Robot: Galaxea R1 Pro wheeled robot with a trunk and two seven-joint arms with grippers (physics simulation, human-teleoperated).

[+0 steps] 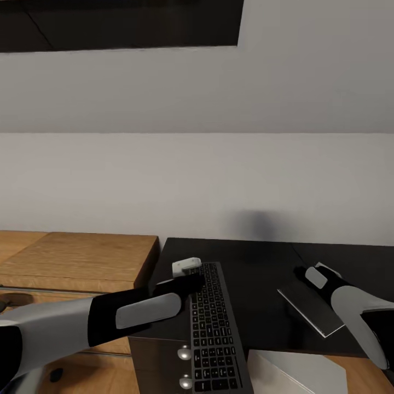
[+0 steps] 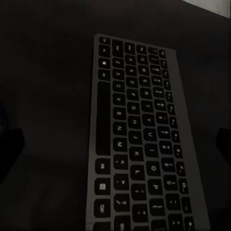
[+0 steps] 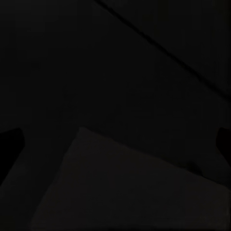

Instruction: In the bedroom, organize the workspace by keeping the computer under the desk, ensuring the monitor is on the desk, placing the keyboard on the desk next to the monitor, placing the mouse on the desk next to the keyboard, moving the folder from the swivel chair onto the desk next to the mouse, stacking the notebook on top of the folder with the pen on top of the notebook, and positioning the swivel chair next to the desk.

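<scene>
While keyboard [image 1: 212,328] lies lengthwise on desk [image 1: 257,262], near end overhanging front edge above drawer knobs [image 1: 185,353]: to be slid fully onto the top, pushed squarely from the near end, kept flat. Left gripper [image 1: 189,282] over far end, fingers [image 2: 10,147] spread, pinching nothing. Right gripper [image 1: 306,273] above dark notebook [image 1: 309,309], fingers apart, empty. Notebook near keyboard, likely obstacle to sideways moves. White computer [image 1: 298,375] low beside desk. Wooden chest [image 1: 76,262] at left. Small dark item on floor [image 1: 54,375], possibly mouse; cannot tell.
</scene>
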